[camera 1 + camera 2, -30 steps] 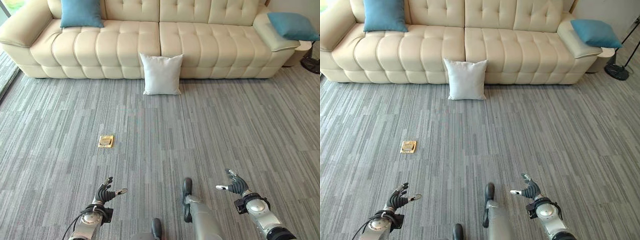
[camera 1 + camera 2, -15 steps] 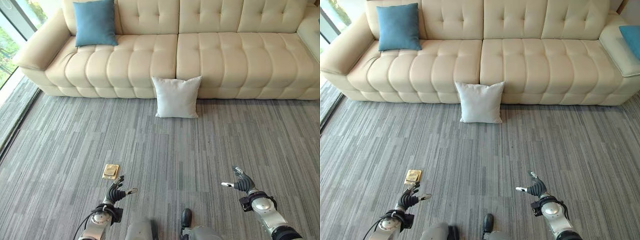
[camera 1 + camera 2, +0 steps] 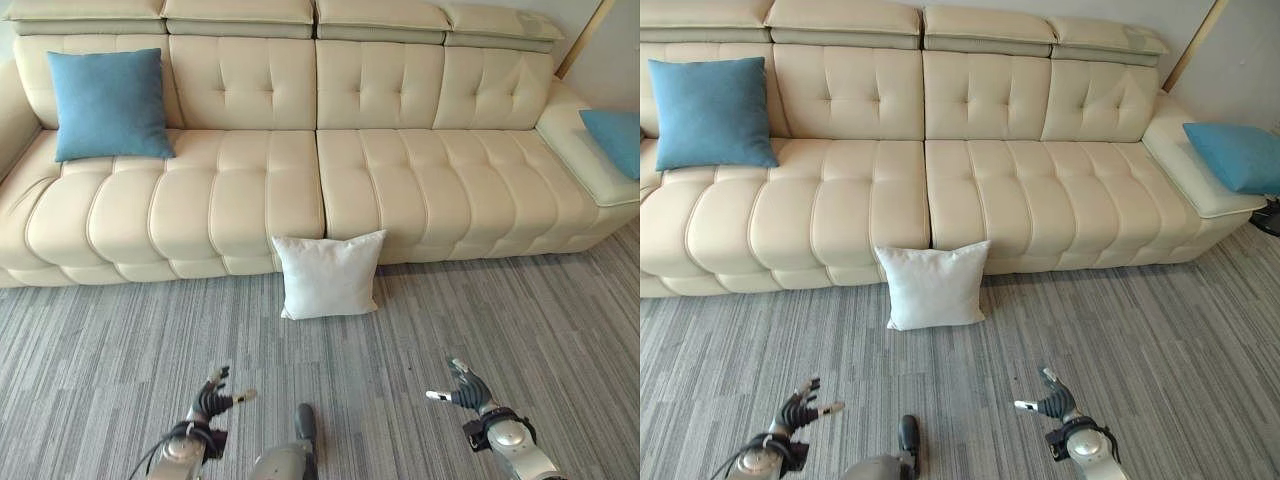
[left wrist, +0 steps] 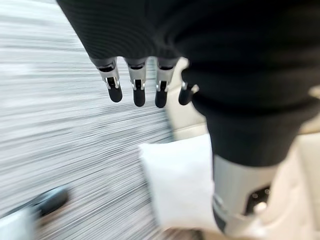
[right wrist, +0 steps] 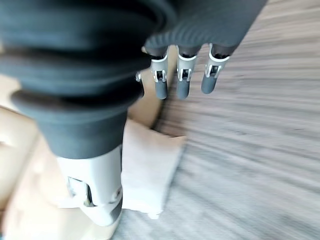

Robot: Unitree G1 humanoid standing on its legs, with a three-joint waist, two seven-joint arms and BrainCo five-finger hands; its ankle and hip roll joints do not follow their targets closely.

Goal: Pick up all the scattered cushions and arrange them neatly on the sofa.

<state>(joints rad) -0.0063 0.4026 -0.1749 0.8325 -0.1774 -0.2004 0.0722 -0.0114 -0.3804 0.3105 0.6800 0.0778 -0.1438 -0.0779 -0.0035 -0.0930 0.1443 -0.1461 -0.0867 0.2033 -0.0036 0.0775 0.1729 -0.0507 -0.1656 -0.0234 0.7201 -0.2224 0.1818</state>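
Three cushions lay before me, and the biggest thing in view was the cream tufted sofa, running across the far side from about ten o'clock to two o'clock. Below it the grey striped carpet covered everything nearer to me.

On the sofa's seat at ten o'clock a blue cushion stood leaning against the backrest. At two o'clock a second blue cushion lay on the sofa's broad end section, tilted, its far edge cut off in the left eye view. At twelve o'clock the white cushion stood upright on the carpet, leaning back against the sofa's front just below the seam between the two seat halves. It was well apart from both of my hands.

My left hand hung low at seven o'clock over the carpet, its fingers loosely spread and relaxed, with nothing in them; my own wrist view showed those fingers straight in a row with the white cushion beyond them. My right hand hung at five o'clock, likewise slack and spread, gripping nothing, its fingers pointing out over the carpet toward the same cushion.

I could make out no writing, label or brand on the cushions or the sofa.
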